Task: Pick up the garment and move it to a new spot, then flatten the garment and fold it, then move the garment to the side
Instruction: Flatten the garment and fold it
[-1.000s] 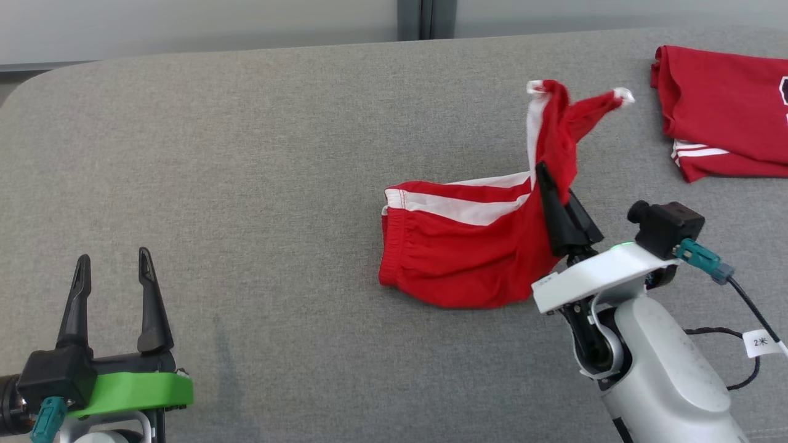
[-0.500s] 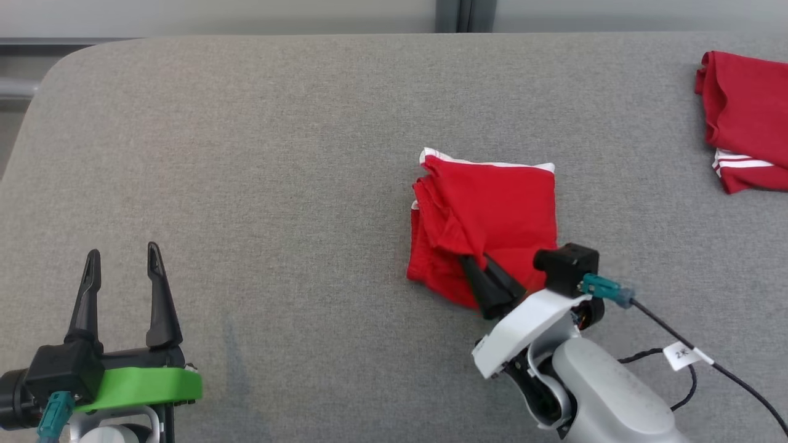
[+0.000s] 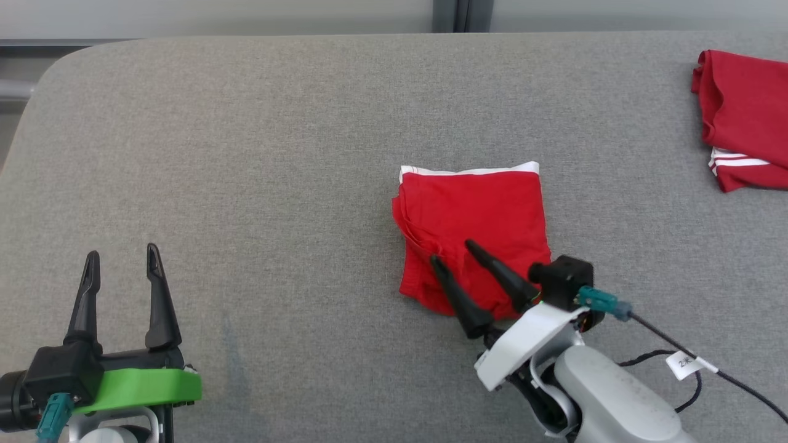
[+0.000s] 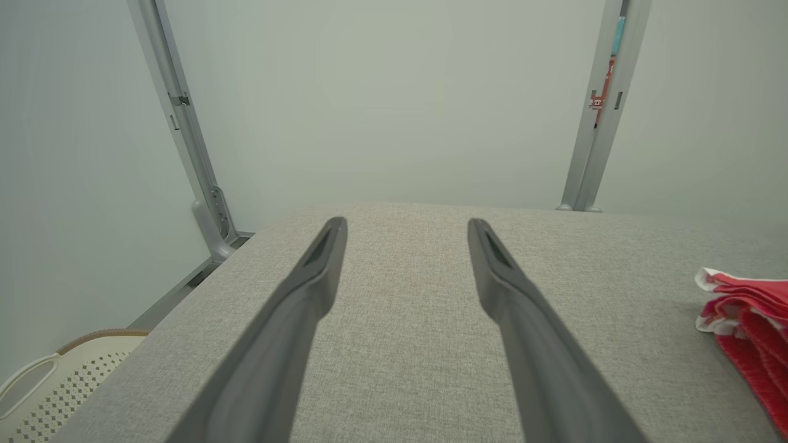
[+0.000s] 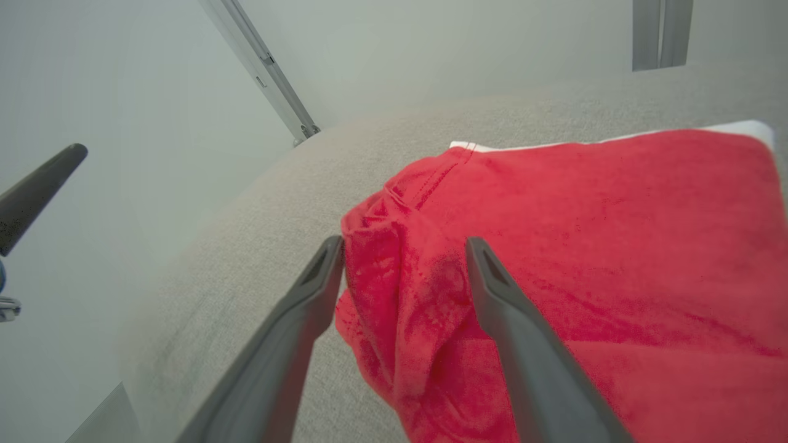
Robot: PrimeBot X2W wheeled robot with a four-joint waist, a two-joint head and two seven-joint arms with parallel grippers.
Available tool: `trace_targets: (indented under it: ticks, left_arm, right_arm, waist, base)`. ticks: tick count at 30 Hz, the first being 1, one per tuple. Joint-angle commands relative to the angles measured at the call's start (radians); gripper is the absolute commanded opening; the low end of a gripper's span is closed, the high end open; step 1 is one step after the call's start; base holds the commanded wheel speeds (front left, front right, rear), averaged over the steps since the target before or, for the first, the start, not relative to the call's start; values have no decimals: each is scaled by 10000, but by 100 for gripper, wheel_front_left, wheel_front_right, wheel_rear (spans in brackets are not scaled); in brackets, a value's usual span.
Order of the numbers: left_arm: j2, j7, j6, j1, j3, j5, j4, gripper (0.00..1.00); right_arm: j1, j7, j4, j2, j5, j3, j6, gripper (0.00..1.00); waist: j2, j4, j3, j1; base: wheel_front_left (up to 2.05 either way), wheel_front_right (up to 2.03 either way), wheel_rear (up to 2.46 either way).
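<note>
The garment (image 3: 474, 221) is a pair of red shorts with white trim, lying folded into a rough square on the grey table (image 3: 277, 154). My right gripper (image 3: 454, 252) stands open just over its near left corner, and nothing is pinched between the fingers. In the right wrist view the garment (image 5: 585, 246) spreads ahead, and a rumpled fold lies between the spread fingers of the right gripper (image 5: 401, 246). My left gripper (image 3: 120, 257) rests open at the lower left, far from the cloth. In the left wrist view the left gripper (image 4: 407, 225) holds nothing, and the garment's edge (image 4: 745, 314) shows at the right.
A second red folded garment with white stripes (image 3: 745, 117) lies at the table's far right edge. A cable with a white tag (image 3: 683, 363) trails from my right wrist. A pale perforated basket (image 4: 55, 381) sits below the table's left edge. Metal frame posts (image 4: 600, 104) stand behind the table.
My right gripper has opened and let go of the garment, which now lies folded flat. A second ago it held a lifted part of the cloth. The left gripper stays put.
</note>
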State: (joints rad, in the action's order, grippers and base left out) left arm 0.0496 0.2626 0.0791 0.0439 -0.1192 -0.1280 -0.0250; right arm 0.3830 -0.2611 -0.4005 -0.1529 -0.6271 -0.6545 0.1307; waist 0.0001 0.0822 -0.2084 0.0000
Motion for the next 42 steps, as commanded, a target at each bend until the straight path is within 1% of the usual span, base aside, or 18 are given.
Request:
trace_targets:
  ticks: [1, 5, 7, 11, 15, 20, 26, 34, 35, 36, 37, 42]
  left_arm:
    - [22, 18, 5, -108, -31, 46, 40, 100]
    - [22, 18, 17, -157, -91, 75, 67, 100]
    - [22, 18, 41, -148, -112, 55, 57, 100]
    - [22, 20, 53, -119, -54, 43, 31, 100]
    - [22, 18, 39, -146, 4, 43, 37, 100]
    - [22, 18, 38, -127, 38, 72, 18, 100]
    - [22, 18, 55, -56, 63, 109, 3, 100]
    - [22, 18, 80, 17, 97, 139, -51, 100]
    - [22, 18, 83, 24, 110, 142, -56, 100]
    - [22, 20, 85, 24, 118, 142, -61, 100]
    - [22, 18, 90, 20, 121, 142, -65, 100]
    - [22, 18, 92, 68, 162, 119, -98, 100]
  right_arm:
    - [-97, -36, 323, -76, 159, 380, -2, 100]
    - [-350, -39, 1091, -206, 567, 1625, -2, 100]
    - [-434, -33, 1218, -221, 746, 2172, -2, 100]
    - [-526, -35, 1050, -167, 1185, 3182, -2, 100]
    - [-644, -36, 797, -39, 1528, 3826, -2, 100]
    - [-728, -36, 393, 146, 1867, 4126, -2, 100]
    - [-622, -37, -22, 361, 2157, 4023, -2, 100]
    - [-477, -37, -518, 443, 2509, 3768, -2, 100]
    - [-471, -37, -613, 467, 2495, 3727, -2, 44]
    - [-463, -37, -696, 481, 2510, 3668, -2, 7]
    - [-435, -37, -754, 504, 2560, 3596, -2, 0]
    - [-364, -37, -1104, 592, 2694, 3417, -2, 0]
  waist:
    - [-1, -43, 11, 0]
    - [-1, -106, 27, 0]
    - [-1, -124, 34, 0]
    - [-1, -101, 62, 0]
    - [-1, -47, 81, 0]
    - [-1, 18, 27, 0]
    - [-1, 95, -39, 0]
    - [-1, 185, -63, 0]
    - [-1, 208, -61, 0]
    - [-1, 222, -56, 0]
    - [-1, 237, -53, 0]
    - [-1, 336, -67, 0]
  base:
    - [0, 0, 0]
    - [0, 0, 0]
    - [0, 0, 0]
    - [0, 0, 0]
    - [0, 0, 0]
    - [0, 0, 0]
    - [0, 0, 0]
    - [0, 0, 0]
    - [0, 0, 0]
    - [0, 0, 0]
    - [0, 0, 0]
    - [0, 0, 0]
